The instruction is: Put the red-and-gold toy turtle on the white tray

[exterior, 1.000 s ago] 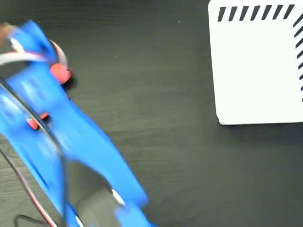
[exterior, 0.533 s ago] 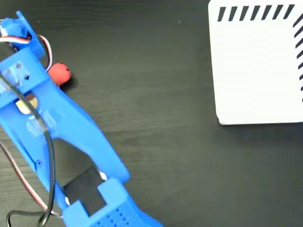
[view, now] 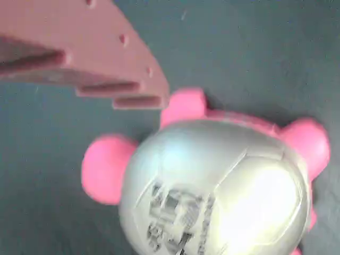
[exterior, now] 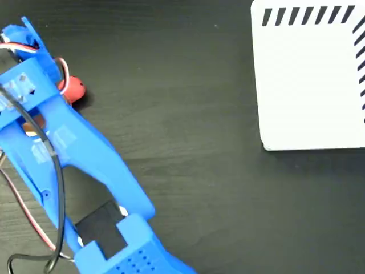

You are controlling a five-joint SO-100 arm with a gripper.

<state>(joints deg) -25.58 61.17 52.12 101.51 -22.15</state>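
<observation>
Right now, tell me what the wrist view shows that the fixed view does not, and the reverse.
Only the wrist view shows the turtle's shiny domed shell with its black-and-white sticker, and one pincer finger poised just above it. Only the fixed view shows the white tray far off at upper right, with nothing on it, and the blue arm covering most of the turtle. Both show the red-and-gold toy turtle on the dark table, off the tray.
</observation>
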